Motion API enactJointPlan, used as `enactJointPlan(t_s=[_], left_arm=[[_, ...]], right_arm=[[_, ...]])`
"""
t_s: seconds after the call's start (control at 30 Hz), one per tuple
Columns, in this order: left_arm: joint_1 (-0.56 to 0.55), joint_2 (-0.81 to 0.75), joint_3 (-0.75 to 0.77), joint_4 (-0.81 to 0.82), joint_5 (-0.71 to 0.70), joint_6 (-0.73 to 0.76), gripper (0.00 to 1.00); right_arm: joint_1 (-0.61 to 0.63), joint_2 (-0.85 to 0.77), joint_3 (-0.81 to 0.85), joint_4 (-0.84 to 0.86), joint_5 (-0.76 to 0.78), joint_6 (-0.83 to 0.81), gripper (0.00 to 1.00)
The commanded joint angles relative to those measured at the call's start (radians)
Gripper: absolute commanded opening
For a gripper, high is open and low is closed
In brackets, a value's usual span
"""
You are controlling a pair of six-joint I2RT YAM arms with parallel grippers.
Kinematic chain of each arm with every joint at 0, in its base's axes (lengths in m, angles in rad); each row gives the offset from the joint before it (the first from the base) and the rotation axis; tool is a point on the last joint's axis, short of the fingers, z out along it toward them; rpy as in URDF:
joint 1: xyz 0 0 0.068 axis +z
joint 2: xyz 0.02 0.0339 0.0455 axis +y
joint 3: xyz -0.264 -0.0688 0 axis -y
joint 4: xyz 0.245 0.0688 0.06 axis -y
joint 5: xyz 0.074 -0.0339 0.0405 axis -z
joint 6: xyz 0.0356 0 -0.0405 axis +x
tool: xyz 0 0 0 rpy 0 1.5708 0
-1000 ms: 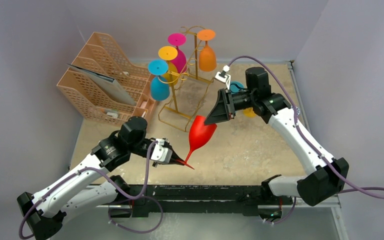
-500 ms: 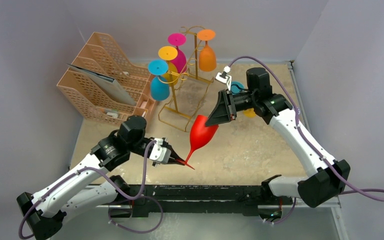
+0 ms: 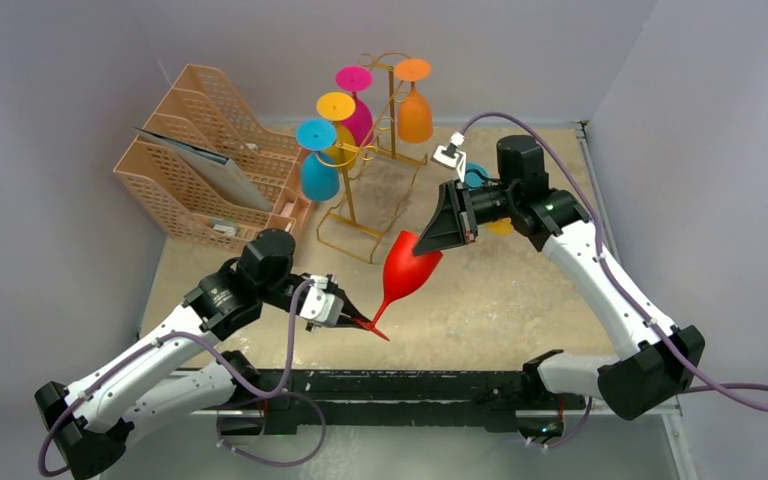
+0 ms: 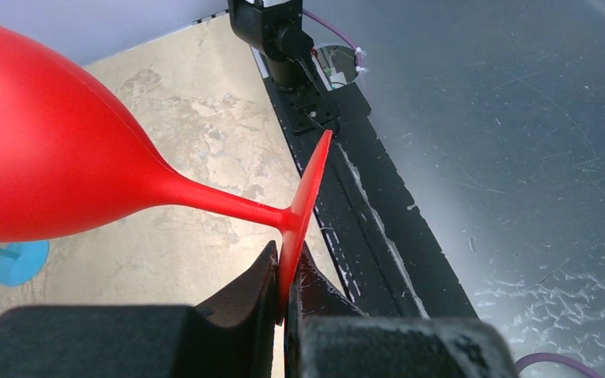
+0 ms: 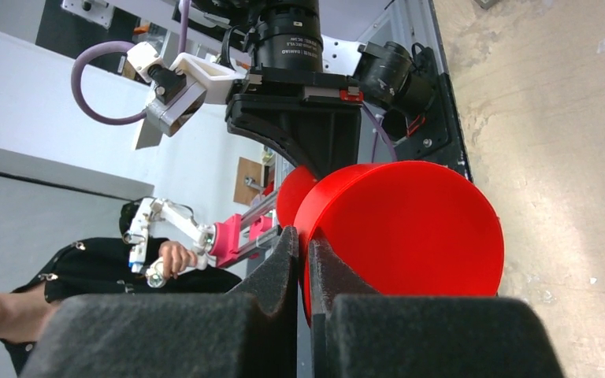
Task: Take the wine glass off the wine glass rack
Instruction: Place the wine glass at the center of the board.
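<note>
A red wine glass (image 3: 405,270) hangs tilted above the table in front of the gold wire wine glass rack (image 3: 352,232), clear of it. My left gripper (image 3: 364,323) is shut on the glass's round foot (image 4: 309,189), which is pinched edge-on between the black fingers (image 4: 244,291). My right gripper (image 3: 430,243) is shut on the rim of the red bowl (image 5: 410,228), one finger inside and one outside. Blue (image 3: 318,168), yellow (image 3: 337,110), magenta (image 3: 357,100) and orange (image 3: 415,108) glasses hang upside down on the rack.
A peach lattice file organizer (image 3: 205,160) holding papers stands at the back left beside the rack. A teal glass (image 3: 475,176) and a yellow object (image 3: 500,227) lie on the table behind my right arm. The black base rail (image 3: 410,385) runs along the near edge.
My right gripper has closed onto the rim of the red bowl. The right arm and the glass have shifted slightly to the right. The left gripper keeps its grip on the foot.
</note>
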Motion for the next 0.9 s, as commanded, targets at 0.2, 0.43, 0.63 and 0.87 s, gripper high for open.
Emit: enactJointPlan(t_s=[0.2, 0.43, 0.63, 0.87], left_arm=[[0.003, -0.006, 0.041, 0.061, -0.049, -0.034, 0.07], [0.003, -0.012, 0.034, 0.07, -0.048, -0.039, 0.14], [0.003, -0.013, 0.033, 0.079, -0.061, -0.04, 0.19], [0.003, -0.02, 0.023, 0.095, -0.078, -0.043, 0.49]], right_arm=[[0.006, -0.039, -0.008, 0.035, 0.004, -0.016, 0.0], [0.005, -0.041, -0.009, 0.038, 0.007, -0.019, 0.0], [0.006, -0.043, -0.008, 0.038, 0.009, -0.019, 0.0], [0.006, -0.048, -0.005, 0.033, 0.046, -0.024, 0.0]])
